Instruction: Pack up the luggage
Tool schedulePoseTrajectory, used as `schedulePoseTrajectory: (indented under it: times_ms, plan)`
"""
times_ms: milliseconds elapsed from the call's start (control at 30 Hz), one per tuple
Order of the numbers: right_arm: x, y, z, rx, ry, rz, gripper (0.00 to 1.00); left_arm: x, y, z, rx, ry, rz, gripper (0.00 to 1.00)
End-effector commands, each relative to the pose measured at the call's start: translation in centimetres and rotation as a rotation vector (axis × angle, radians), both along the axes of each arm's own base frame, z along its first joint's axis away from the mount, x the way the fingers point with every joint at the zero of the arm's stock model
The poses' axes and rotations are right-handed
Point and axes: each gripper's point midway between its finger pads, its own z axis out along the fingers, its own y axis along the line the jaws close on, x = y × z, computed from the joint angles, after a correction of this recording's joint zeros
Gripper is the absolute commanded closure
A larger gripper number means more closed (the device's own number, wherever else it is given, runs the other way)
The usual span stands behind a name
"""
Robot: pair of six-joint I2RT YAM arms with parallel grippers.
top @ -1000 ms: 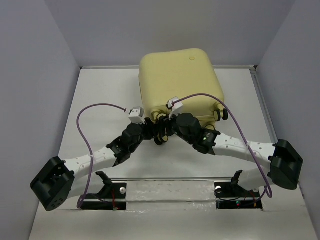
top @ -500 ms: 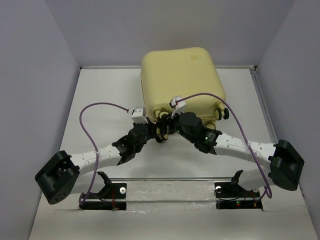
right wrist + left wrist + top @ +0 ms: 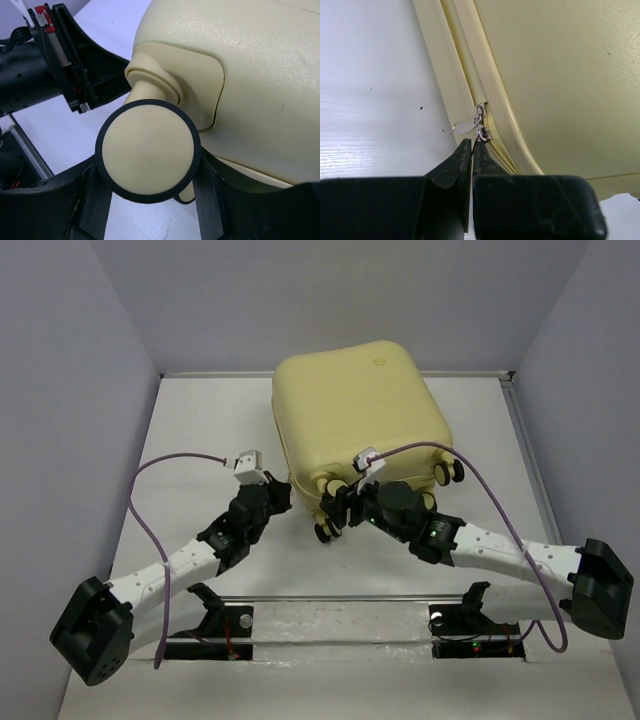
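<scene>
The luggage (image 3: 355, 405) is a big pale-yellow hard-shell suitcase lying closed at the back middle of the table. My left gripper (image 3: 288, 496) is at its near-left edge. In the left wrist view this gripper (image 3: 471, 145) is shut, its tips pinching a small metal zipper pull (image 3: 483, 134) on the seam of the luggage (image 3: 560, 75). A second silver pull (image 3: 463, 127) lies flat beside it. My right gripper (image 3: 338, 508) is at the near corner. In the right wrist view this gripper (image 3: 150, 172) is shut on a cream caster wheel (image 3: 147, 150) with a black rim, under the luggage (image 3: 260, 65).
Two more caster wheels (image 3: 448, 474) stick out at the suitcase's near-right corner. The left arm's wrist (image 3: 40, 75) shows close beside the held wheel. Grey walls stand on three sides, and a raised rim (image 3: 520, 440) runs along the table's right edge.
The left gripper went from part open to shut at the zipper. The suitcase has turned and slid a little left and nearer. The left arm has drawn back to the left.
</scene>
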Motion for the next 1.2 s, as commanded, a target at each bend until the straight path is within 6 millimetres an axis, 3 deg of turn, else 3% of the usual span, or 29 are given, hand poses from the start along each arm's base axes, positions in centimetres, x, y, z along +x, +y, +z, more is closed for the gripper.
schedulePoseTrajectory:
  times_ms: [0, 167, 233, 300, 333, 400, 433, 500, 567, 600, 633, 700, 733, 767, 800, 833, 933, 967, 1000, 1033, 1067, 1100, 1133, 1167]
  plan:
    - [0.2, -1.4, 8.3, 0.246, -0.118, -0.062, 0.93, 2.4, 9.0, 0.8, 0.087, -0.064, 0.340, 0.94]
    - [-0.6, -2.0, 8.3, 0.244, -0.116, -0.039, 0.93, 5.2, 10.6, 1.5, 0.066, -0.053, 0.386, 0.94]
    - [-1.1, -1.5, 8.3, 0.241, -0.112, 0.004, 0.93, 6.6, 10.2, 3.1, 0.053, -0.072, 0.390, 0.94]
    - [-1.4, -0.6, 7.7, 0.224, -0.101, 0.047, 0.93, 7.2, 9.5, 3.4, 0.032, -0.060, 0.373, 0.94]
    - [-2.0, 0.0, 7.5, 0.220, -0.091, 0.092, 0.93, 7.3, 8.7, 4.8, -0.009, -0.080, 0.341, 0.93]
    - [-2.9, 1.5, 7.3, 0.209, -0.079, 0.153, 0.93, 6.7, 8.2, 6.0, -0.065, -0.101, 0.316, 0.76]
    - [-3.2, 2.0, 7.2, 0.198, -0.084, 0.172, 0.93, 5.8, 8.4, 7.8, -0.108, -0.144, 0.309, 0.54]
    - [-3.9, 3.1, 7.8, 0.198, -0.087, 0.214, 0.93, 4.4, 9.0, 9.2, -0.128, -0.161, 0.309, 0.33]
    - [-5.2, 4.9, 7.5, 0.169, -0.087, 0.275, 0.93, 2.3, 9.7, 12.5, -0.159, -0.216, 0.293, 0.12]
    - [-5.6, 5.6, 8.5, 0.176, -0.100, 0.290, 0.93, 1.6, 10.0, 14.6, -0.165, -0.254, 0.283, 0.01]
    - [-6.3, 6.9, 8.0, 0.153, -0.096, 0.319, 0.93, 0.3, 10.3, 16.8, -0.184, -0.299, 0.264, 0.01]
    - [-6.5, 8.2, 8.0, 0.138, -0.090, 0.344, 0.93, -1.1, 10.7, 17.7, -0.150, -0.290, 0.243, 0.01]
    - [-6.9, 9.8, 7.9, 0.116, -0.076, 0.374, 0.79, -2.1, 11.1, 19.8, -0.157, -0.327, 0.235, 0.01]
    - [-6.5, 10.3, 7.5, 0.090, -0.062, 0.364, 0.61, -2.8, 11.4, 19.2, -0.123, -0.289, 0.228, 0.01]
    - [-6.1, 10.6, 7.9, 0.038, -0.042, 0.340, 0.26, -3.5, 11.6, 20.7, -0.125, -0.309, 0.223, 0.01]
    - [-5.6, 10.7, 7.4, -0.004, -0.032, 0.317, 0.08, -4.1, 11.8, 21.0, -0.117, -0.306, 0.216, 0.01]
    - [-5.5, 9.5, 7.2, -0.053, -0.046, 0.259, 0.00, -6.9, 12.6, 21.8, -0.096, -0.310, 0.180, 0.01]
    - [-5.5, 8.9, 8.1, -0.038, -0.060, 0.247, 0.00, -7.6, 12.7, 21.4, -0.074, -0.295, 0.165, 0.01]
    - [-5.6, 7.4, 10.3, 0.001, -0.088, 0.224, 0.01, -8.2, 12.8, 21.6, -0.075, -0.301, 0.156, 0.01]
    - [-5.6, 6.4, 10.9, 0.005, -0.103, 0.211, 0.04, -9.2, 13.1, 21.9, -0.085, -0.320, 0.150, 0.01]
    - [-5.8, 5.5, 11.8, 0.011, -0.117, 0.205, 0.00, -9.7, 13.4, 21.9, -0.088, -0.326, 0.149, 0.01]
    - [-6.1, 4.0, 13.8, 0.040, -0.146, 0.198, 0.00, -10.3, 13.6, 21.8, -0.087, -0.326, 0.146, 0.01]
    - [-6.2, 2.8, 13.9, 0.016, -0.145, 0.180, 0.00, -10.8, 13.8, 21.9, -0.095, -0.338, 0.146, 0.01]
    - [-5.9, -1.5, 17.0, 0.044, -0.224, 0.091, 0.00, -13.0, 14.7, 23.4, -0.140, -0.423, 0.143, 0.01]
